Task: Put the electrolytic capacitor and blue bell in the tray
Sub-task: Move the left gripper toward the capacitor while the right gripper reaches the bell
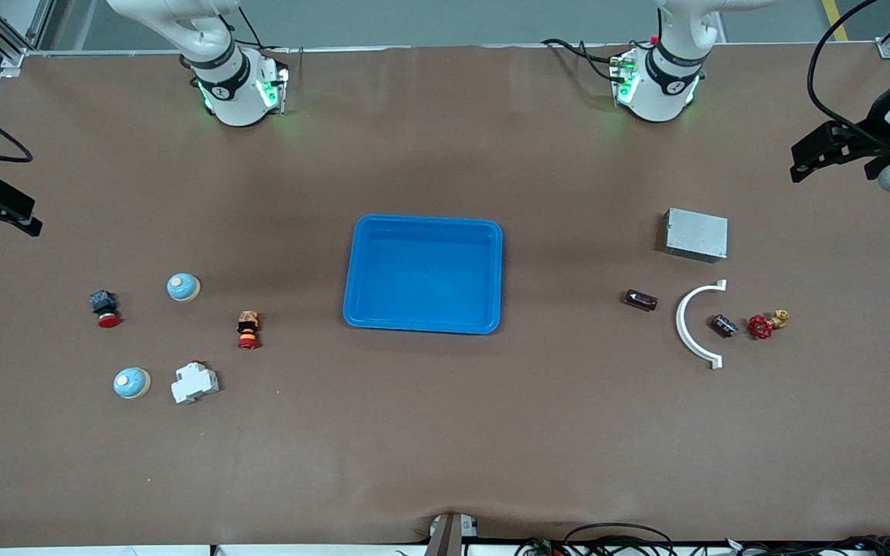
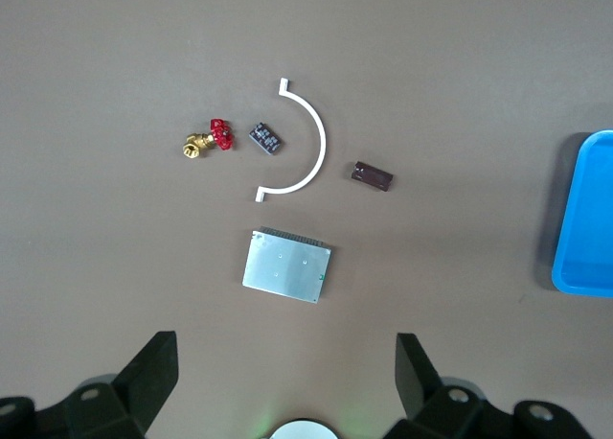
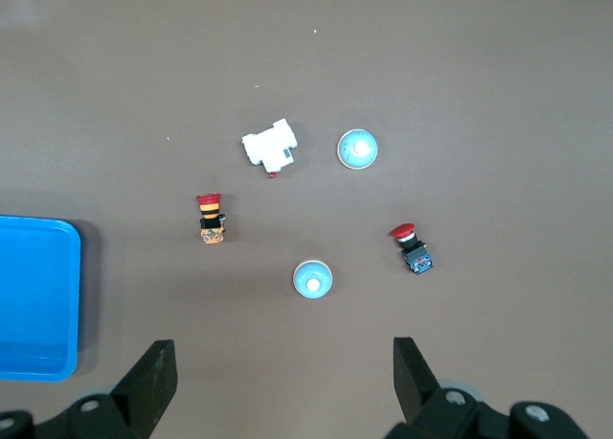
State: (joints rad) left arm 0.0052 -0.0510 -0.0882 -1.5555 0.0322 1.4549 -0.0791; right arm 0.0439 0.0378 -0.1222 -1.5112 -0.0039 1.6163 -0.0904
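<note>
The bright-blue tray [image 1: 423, 232] lies empty in the middle of the table; its edge shows in both wrist views [image 2: 586, 219] [image 3: 34, 295]. Two blue bells sit toward the right arm's end: one [image 1: 183, 287] [image 3: 312, 279] farther from the front camera, the other [image 1: 132, 382] [image 3: 357, 150] nearer. The dark electrolytic capacitor [image 1: 724, 325] [image 2: 266, 138] lies toward the left arm's end, inside a white arc's curve. My left gripper [image 1: 800, 162] [image 2: 285, 358] hangs open and empty high over that end. My right gripper [image 1: 28, 216] [image 3: 284, 362] hangs open and empty over the other end.
Around the capacitor: a white arc piece [image 1: 698, 324], a brown block [image 1: 640, 300], a red-handled brass valve [image 1: 766, 324] and a grey metal box [image 1: 696, 234]. Among the bells: a white breaker [image 1: 195, 382], a red push button [image 1: 105, 307] and an orange-red switch [image 1: 248, 330].
</note>
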